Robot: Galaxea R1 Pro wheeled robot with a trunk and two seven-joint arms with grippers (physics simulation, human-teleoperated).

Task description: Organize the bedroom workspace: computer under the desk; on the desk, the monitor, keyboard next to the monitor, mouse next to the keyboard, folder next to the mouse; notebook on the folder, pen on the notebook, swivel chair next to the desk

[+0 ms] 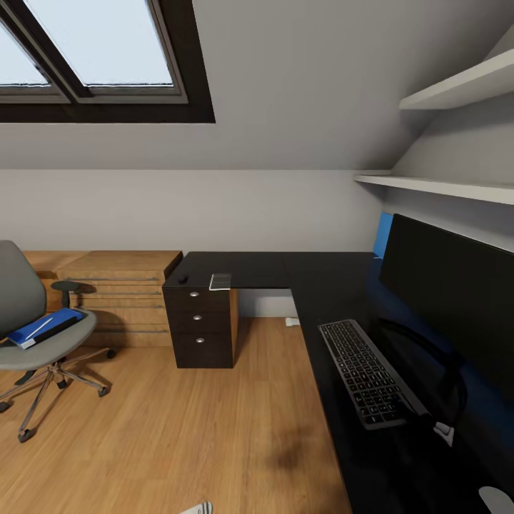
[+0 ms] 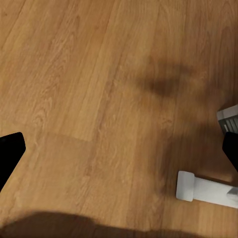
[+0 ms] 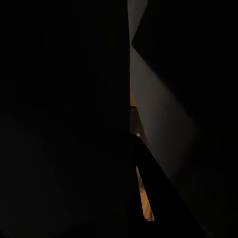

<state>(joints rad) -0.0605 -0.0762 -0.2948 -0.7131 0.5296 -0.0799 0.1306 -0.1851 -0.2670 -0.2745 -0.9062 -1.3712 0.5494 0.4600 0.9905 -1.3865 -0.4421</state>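
The black monitor (image 1: 457, 300) stands on the right wing of the black L-shaped desk (image 1: 335, 285), with a dark keyboard (image 1: 368, 371) lying in front of it. On the desk's far left end lie a grey notebook (image 1: 221, 280) and a small black mouse-like object (image 1: 183, 278). The grey swivel chair (image 1: 32, 335) stands at the left on the floor, apart from the desk, and carries the blue folder (image 1: 44, 327) with a thin white pen (image 1: 39, 329) on it. The computer is out of view. My left gripper (image 2: 119, 148) hangs open over bare floor. The right wrist view is almost black.
A dark drawer unit (image 1: 201, 328) sits under the desk's left end, next to a wooden dresser (image 1: 118, 293) along the back wall. White shelves (image 1: 442, 187) hang above the monitor. Open wood floor (image 1: 185, 428) lies between the chair and the desk. A pale object (image 1: 496, 500) rests at the desk's near right corner.
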